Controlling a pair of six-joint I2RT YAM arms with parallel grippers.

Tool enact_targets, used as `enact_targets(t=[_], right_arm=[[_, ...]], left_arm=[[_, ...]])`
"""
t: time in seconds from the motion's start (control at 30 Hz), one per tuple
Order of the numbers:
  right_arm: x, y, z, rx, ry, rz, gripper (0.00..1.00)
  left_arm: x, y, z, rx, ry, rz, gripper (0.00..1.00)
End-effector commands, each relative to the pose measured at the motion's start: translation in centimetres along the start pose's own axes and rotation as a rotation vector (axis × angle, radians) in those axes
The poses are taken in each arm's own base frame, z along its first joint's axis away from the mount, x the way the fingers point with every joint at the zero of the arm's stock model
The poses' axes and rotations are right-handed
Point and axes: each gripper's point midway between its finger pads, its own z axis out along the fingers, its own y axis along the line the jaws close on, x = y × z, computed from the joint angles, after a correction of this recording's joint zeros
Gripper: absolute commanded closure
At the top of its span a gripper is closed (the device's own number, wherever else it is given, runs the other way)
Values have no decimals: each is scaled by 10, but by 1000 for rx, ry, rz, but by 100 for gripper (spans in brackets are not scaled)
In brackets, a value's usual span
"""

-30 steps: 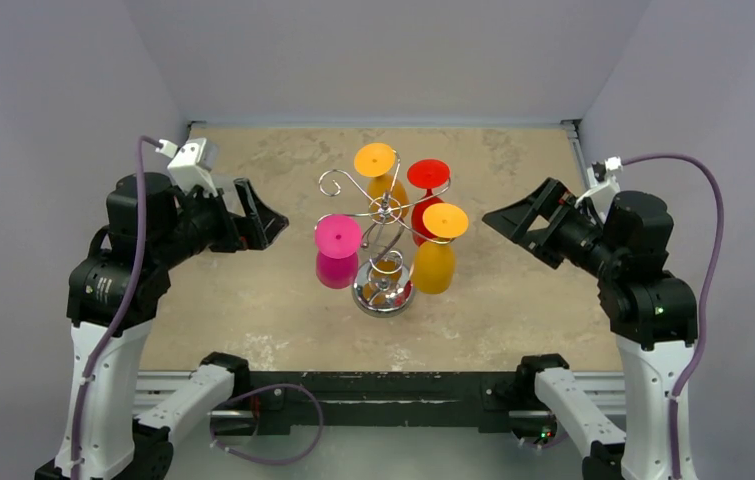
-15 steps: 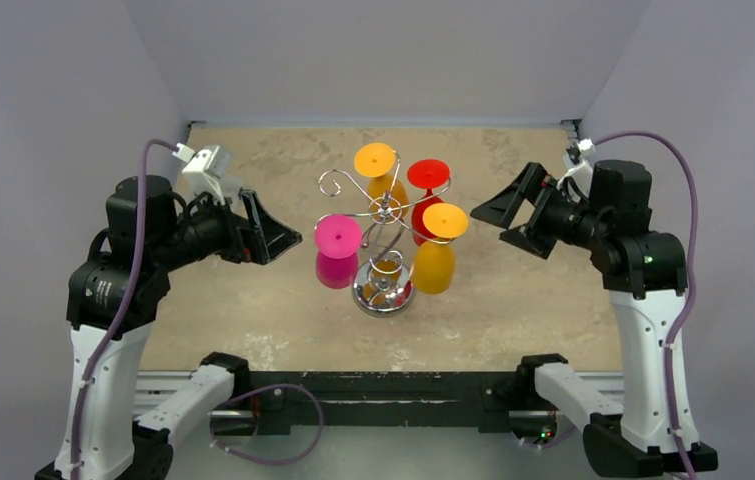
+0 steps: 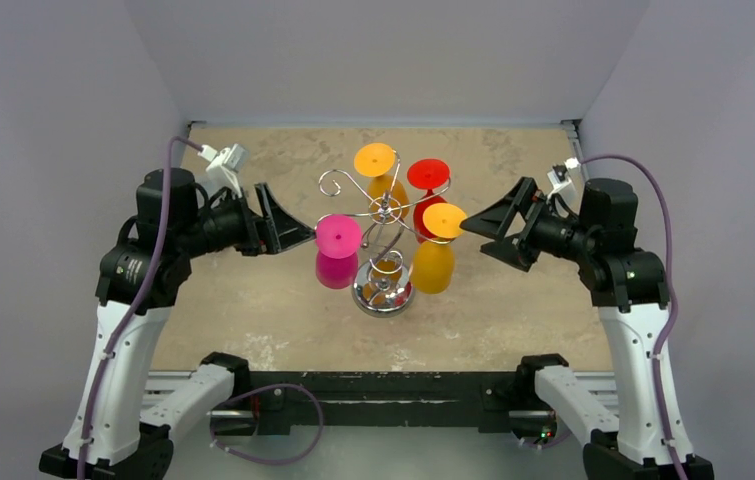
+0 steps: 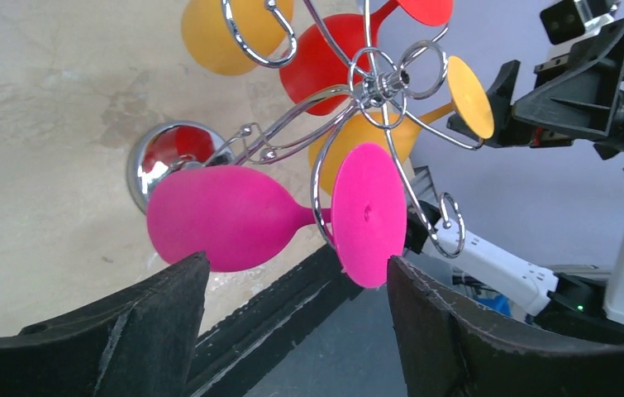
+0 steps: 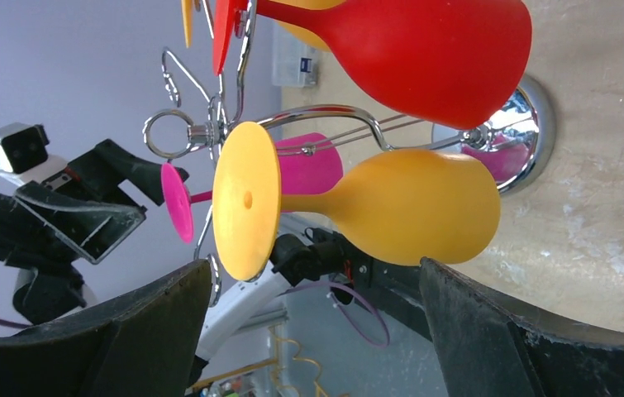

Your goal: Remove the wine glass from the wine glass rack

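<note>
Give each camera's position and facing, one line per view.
Top: above, behind the robot, looking down on table and rack; left arm and right arm show.
Left wrist: on left arm, facing pink glass; left tool at bottom.
Right wrist: on right arm, facing nearer yellow glass; right tool at bottom.
Both wrist views share the rack and pink glass.

No text, label, brand, number or sign can be read in any view.
</note>
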Motion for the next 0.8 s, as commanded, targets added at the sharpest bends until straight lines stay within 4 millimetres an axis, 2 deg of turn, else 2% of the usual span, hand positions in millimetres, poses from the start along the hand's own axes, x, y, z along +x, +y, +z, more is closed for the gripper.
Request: enact_targets(t=[0.0, 0.13, 0.3, 0.6, 0.77], right_arm=[[-5, 23, -4, -88, -10, -34, 5], [-5, 23, -5, -77, 0, -45, 5], [-4, 23, -5, -74, 5, -46, 5], [-6, 25, -3, -85, 8, -44, 5], [-7, 25, -2, -89, 8, -44, 5]], left_arm=[[-12, -24, 12, 162, -18, 10, 25], [-13, -29, 19, 209, 13, 16, 32], [-15, -29, 23, 219, 18, 14, 33], [-9, -30, 30, 245, 60, -3, 45], [-5, -28, 32, 240, 74, 1, 46]])
